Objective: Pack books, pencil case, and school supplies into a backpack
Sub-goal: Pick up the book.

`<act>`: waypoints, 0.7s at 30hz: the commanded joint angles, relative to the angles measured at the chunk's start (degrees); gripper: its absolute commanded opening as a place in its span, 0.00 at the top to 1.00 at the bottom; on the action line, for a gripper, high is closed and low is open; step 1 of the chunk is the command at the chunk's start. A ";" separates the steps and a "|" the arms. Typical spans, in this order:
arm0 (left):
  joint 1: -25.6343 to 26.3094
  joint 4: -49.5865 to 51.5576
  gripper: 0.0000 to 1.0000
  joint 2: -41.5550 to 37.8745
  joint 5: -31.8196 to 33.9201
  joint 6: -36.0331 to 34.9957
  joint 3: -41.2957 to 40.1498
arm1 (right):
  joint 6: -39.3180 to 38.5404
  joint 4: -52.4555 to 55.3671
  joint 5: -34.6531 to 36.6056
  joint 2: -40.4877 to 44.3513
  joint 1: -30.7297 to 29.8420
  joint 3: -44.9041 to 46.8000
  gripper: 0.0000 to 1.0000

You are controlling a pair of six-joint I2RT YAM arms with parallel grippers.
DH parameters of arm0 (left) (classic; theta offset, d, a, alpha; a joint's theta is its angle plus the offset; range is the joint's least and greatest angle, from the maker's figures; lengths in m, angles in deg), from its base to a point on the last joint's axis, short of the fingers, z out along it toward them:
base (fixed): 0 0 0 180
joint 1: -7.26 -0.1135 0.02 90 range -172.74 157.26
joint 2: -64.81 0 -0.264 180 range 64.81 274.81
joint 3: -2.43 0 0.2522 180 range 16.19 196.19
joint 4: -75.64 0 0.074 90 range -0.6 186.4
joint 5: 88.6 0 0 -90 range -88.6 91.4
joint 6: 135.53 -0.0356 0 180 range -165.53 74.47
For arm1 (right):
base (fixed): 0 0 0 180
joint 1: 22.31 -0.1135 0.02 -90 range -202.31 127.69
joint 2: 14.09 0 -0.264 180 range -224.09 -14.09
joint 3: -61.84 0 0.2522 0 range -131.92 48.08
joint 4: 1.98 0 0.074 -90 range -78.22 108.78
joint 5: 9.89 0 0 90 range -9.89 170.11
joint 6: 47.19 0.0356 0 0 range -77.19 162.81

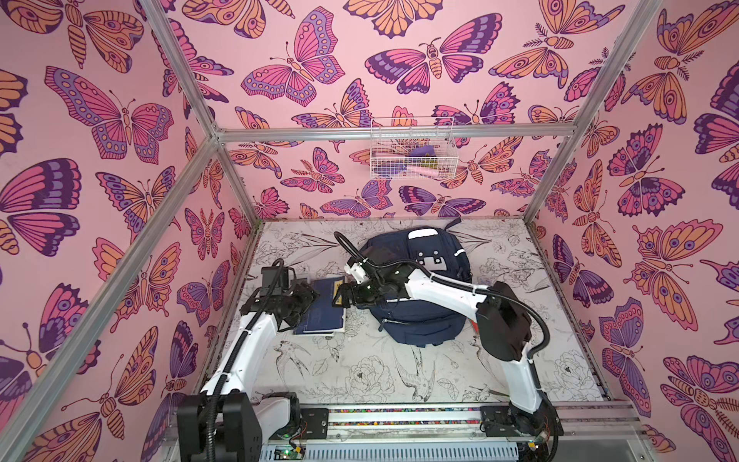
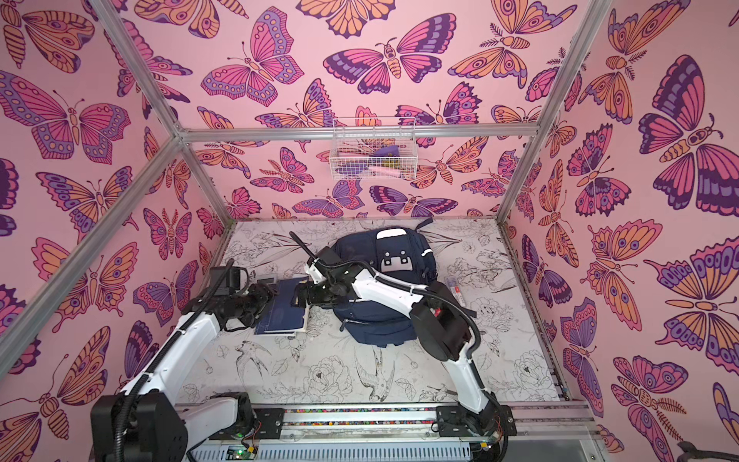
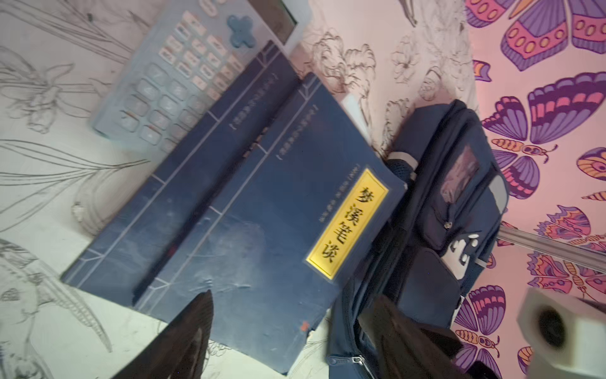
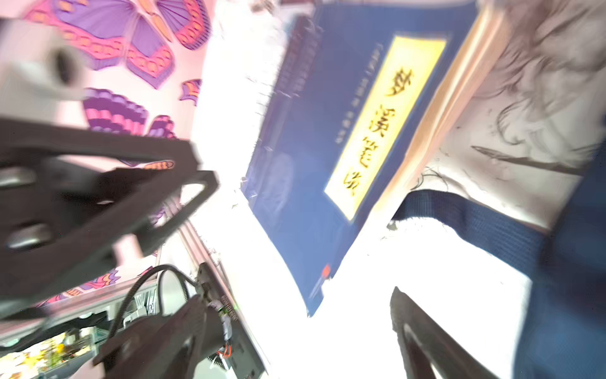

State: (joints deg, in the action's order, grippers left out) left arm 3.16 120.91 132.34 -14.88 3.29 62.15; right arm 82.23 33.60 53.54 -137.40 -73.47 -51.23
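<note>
Butterfly-papered walls (image 1: 120,120) are enclosing a flower-printed table (image 1: 360,372). Stacked books (image 1: 324,310) are lying flat just beside the backpack (image 1: 424,320), overlapping the calculator (image 3: 170,88) at its edge, apparently staged for loading. Left gripper (image 1: 308,298) and right gripper (image 1: 340,295) are flanking the stack, fingers spread and gripping nothing, probably preparing a two-sided lift.
</note>
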 commanded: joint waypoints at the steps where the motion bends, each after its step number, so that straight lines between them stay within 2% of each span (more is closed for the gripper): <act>1: -2.20 1.19 0.21 1.56 -1.00 -3.77 -0.30 | 3.09 -1.92 -0.34 -3.07 0.76 -3.67 0.09; 11: -2.93 -0.70 0.21 10.49 -3.05 -5.06 0.78 | 8.39 -5.95 -3.52 -11.96 2.56 -7.43 0.11; 18: -2.93 -1.62 0.23 10.44 -4.07 -4.38 -0.73 | 10.77 -10.12 -5.50 -14.17 3.11 -8.53 0.29; 21: -2.93 -1.98 0.23 10.62 -4.39 -4.34 -1.43 | 11.83 -11.57 -6.68 -14.31 3.34 -8.18 0.43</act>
State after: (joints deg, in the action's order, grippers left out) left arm 0.52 119.00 143.01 -18.18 -0.69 62.19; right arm 92.40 25.10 48.69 -151.36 -70.76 -58.31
